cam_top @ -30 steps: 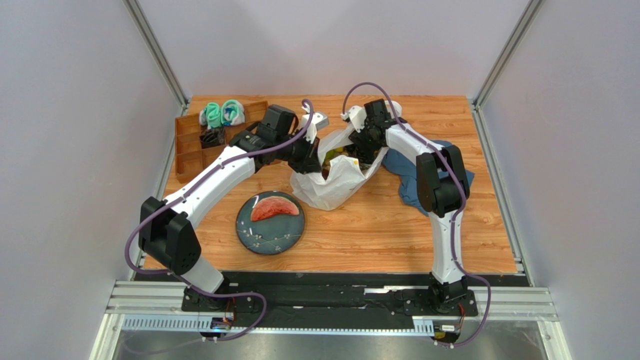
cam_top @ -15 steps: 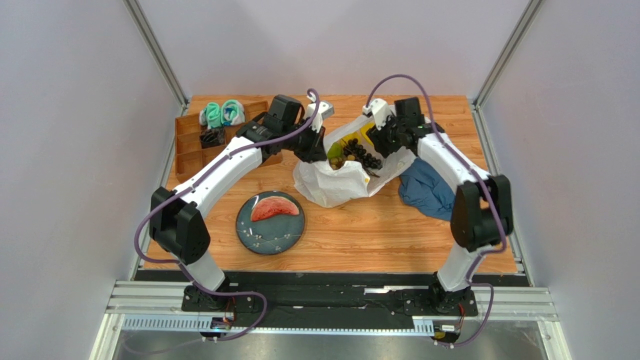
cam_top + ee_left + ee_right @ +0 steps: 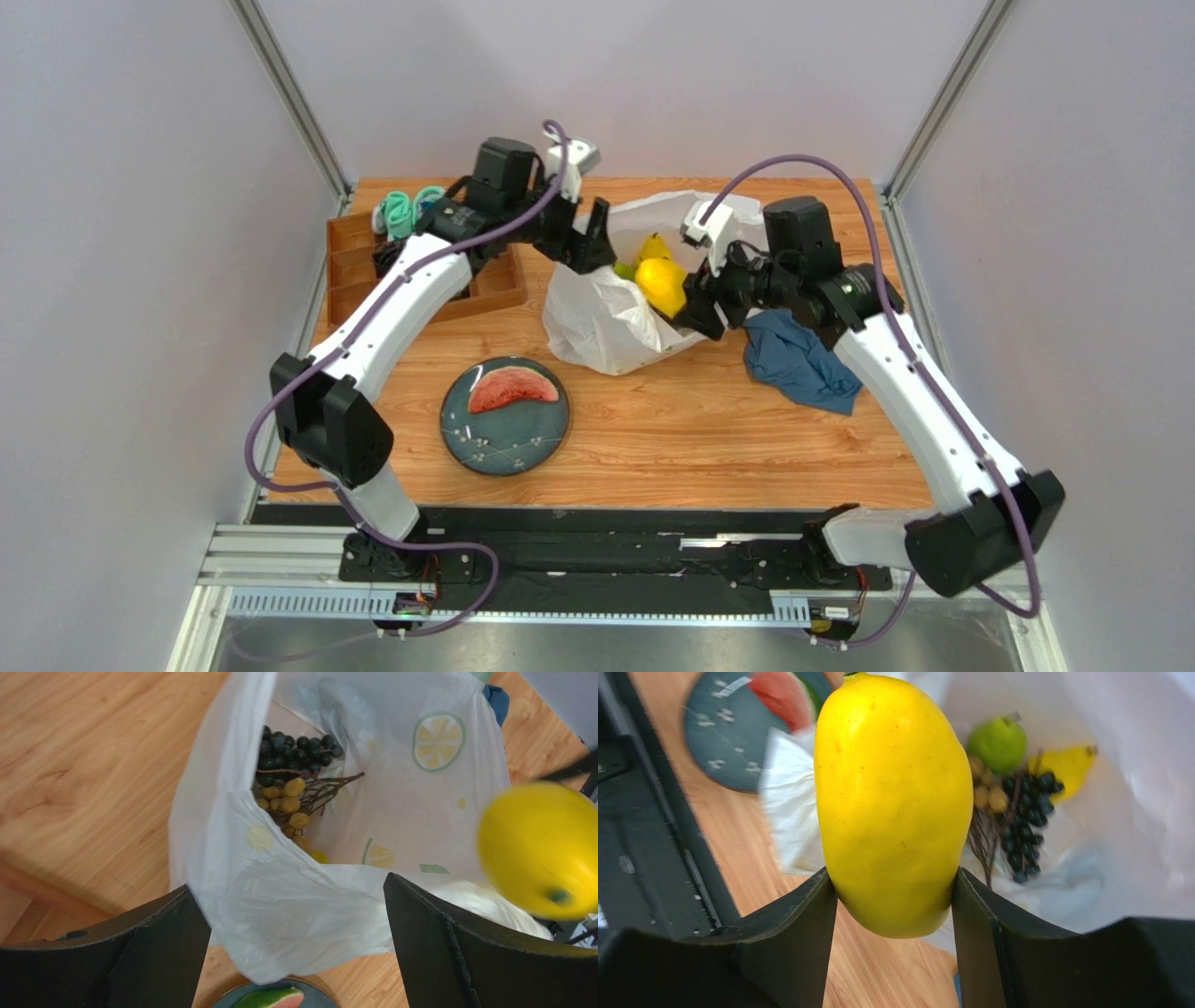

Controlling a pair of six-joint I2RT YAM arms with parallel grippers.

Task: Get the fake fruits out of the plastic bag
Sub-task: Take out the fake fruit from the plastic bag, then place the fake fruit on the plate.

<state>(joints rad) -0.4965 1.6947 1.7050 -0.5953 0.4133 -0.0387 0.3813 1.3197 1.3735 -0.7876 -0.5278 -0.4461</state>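
The white plastic bag [image 3: 596, 319] with lemon prints lies open mid-table. My right gripper [image 3: 690, 298] is shut on a yellow mango [image 3: 662, 284], held above the bag's near-right rim; in the right wrist view the mango [image 3: 892, 805] fills the gap between the fingers [image 3: 808, 917]. My left gripper [image 3: 595, 247] hangs open over the bag's far-left rim, with loose plastic [image 3: 295, 903] below its spread jaws. Inside the bag lie purple grapes [image 3: 295, 749], tan grapes [image 3: 288, 805], a green apple [image 3: 997, 742] and a yellow pear-like piece [image 3: 1071, 766]. A watermelon slice [image 3: 512, 388] rests on the dark plate [image 3: 505, 441].
A wooden tray [image 3: 358, 280] at the back left carries teal-and-white items [image 3: 414, 210]. A dark blue cloth [image 3: 800, 357] lies right of the bag, under my right arm. The plate sits left of the bag, toward the table's near edge.
My right gripper has risen out of the bag with the mango and drawn back toward the table's near edge. My left gripper has opened, letting the bag's rim go, and lifted away.
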